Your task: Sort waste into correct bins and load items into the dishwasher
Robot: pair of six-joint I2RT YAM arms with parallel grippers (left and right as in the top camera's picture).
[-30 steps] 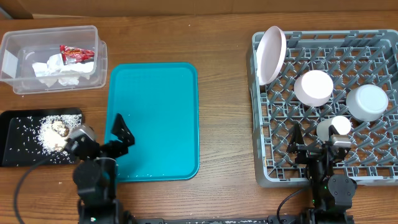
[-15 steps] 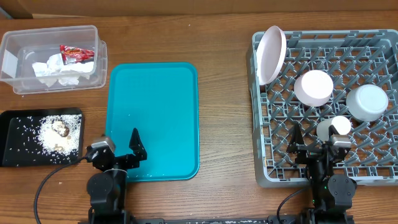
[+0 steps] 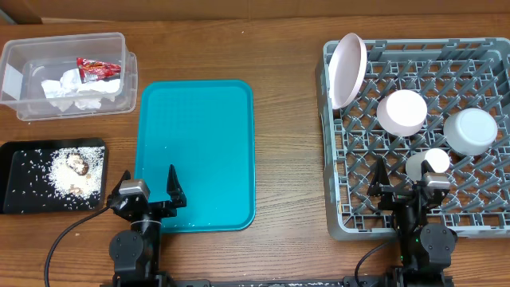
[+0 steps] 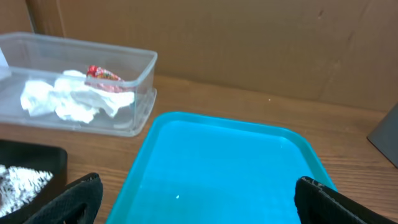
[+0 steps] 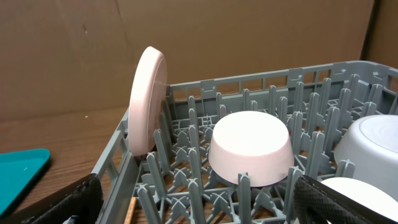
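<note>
L arm sits low at the near edge of the counter (image 3: pixel 287 48). Its claw (image 3: pixel 147 185) points toward the far side, fingers spread wide w/ nothing btwn them. One finger hangs over the strip beside the black tray (image 3: pixel 12 203), the other over the near-left corner of the teal tray (image 3: pixel 199 119). R arm is likewise low at the near edge. R claw (image 3: pixel 401 187) is also wide apart and empty, over the near rows of the dish rack (image 3: pixel 333 219).

Room: the teal tray is a broad flat surface straight ahead of the L claw, its raised rim the only lip to cross. A wide strip of counter runs btwn teal tray and rack. The rack's right side runs to the frame edge.

Around: the clear tub (image 3: pixel 16 108) sits far left, holding the napkin (image 3: pixel 76 92) w/ the red wrapper (image 3: pixel 97 68) just beyond it. The black tray lies just near of the tub, and the rice (image 3: pixel 68 171) w/ brownish scraps is heaped at its right end, close to the L claw.

In the rack:
- The pink plate (image 3: pixel 348 70) stands on edge at the far-left corner.
- A pale dish (image 3: pixel 401 112) sits upside down mid-rack.
- The grey-white bowl (image 3: pixel 470 131) is to its right.
- The small white cup (image 3: pixel 430 163) is just ahead of the R claw, the nearest thing in its way, w/ upright pegs all round.
</note>
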